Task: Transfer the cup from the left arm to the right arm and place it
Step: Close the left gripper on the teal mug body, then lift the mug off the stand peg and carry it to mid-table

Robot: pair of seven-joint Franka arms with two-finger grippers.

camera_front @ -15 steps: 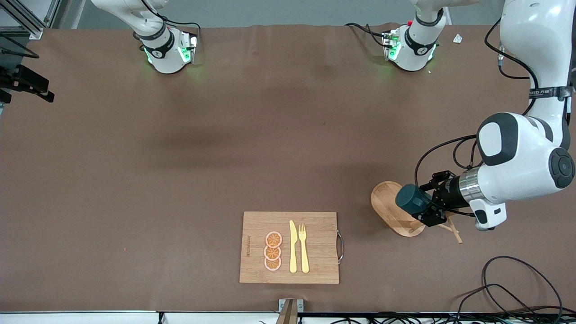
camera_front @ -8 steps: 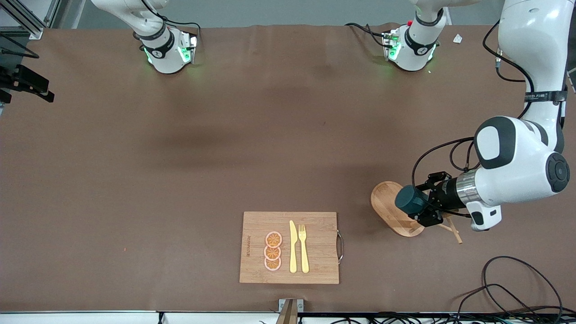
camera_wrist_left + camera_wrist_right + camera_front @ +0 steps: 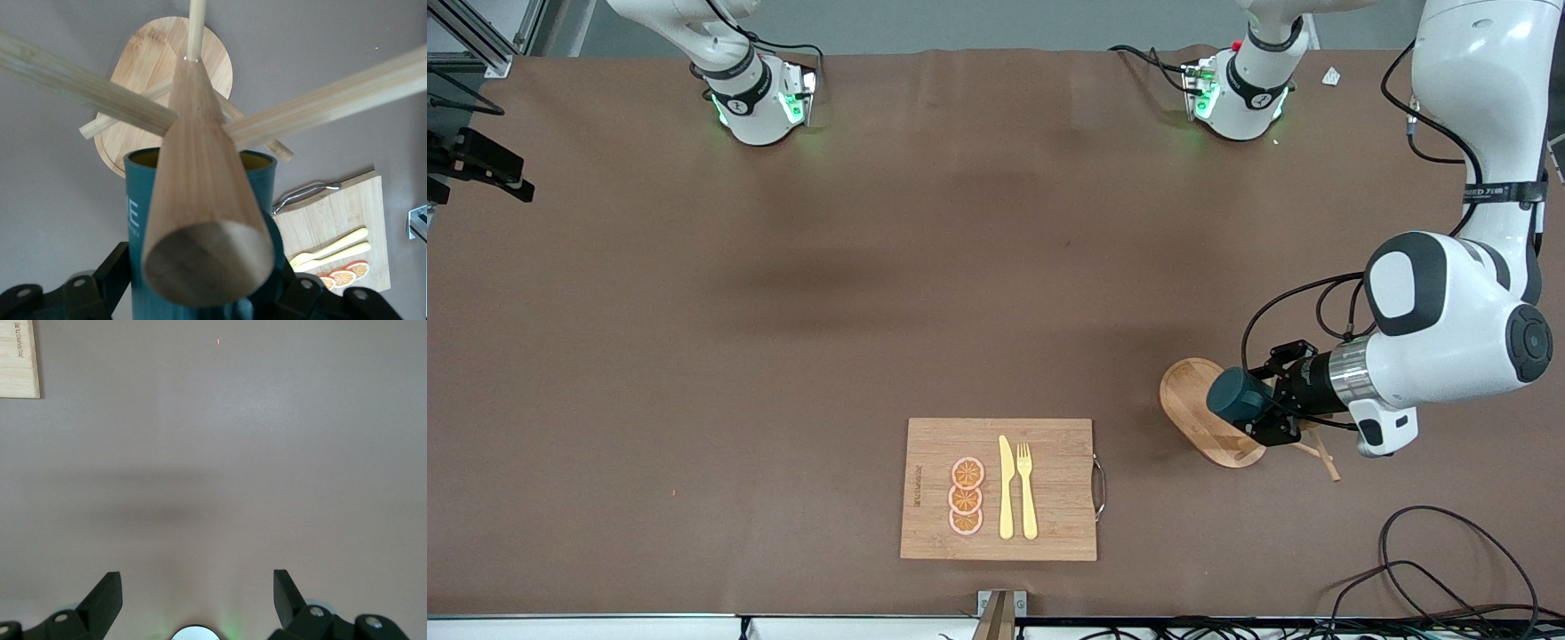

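Note:
The dark teal cup [image 3: 1232, 394] hangs on its side on a peg of the wooden peg stand [image 3: 1190, 402], at the left arm's end of the table. My left gripper [image 3: 1259, 403] reaches down from above, slightly tilted, and is shut on the cup. In the left wrist view the cup [image 3: 136, 215] sits between the black fingers [image 3: 112, 268], its yellowish inside partly visible. The stand's thick post [image 3: 200, 200] hides much of it, and the oval base [image 3: 143, 60] lies below. My right gripper [image 3: 197, 587] hangs open over bare brown table, holding nothing.
A bamboo cutting board [image 3: 1049, 440] with a metal handle lies near the front edge, carrying a yellow knife [image 3: 1005, 487], a fork [image 3: 1026, 489] and orange slices [image 3: 966, 496]. Black cables [image 3: 1449, 569] coil at the left arm's front corner. Both arm bases stand along the farthest edge.
The left gripper's fingers have closed on the cup, and the left arm has shifted slightly. The cup stays on the stand. The right arm has not moved.

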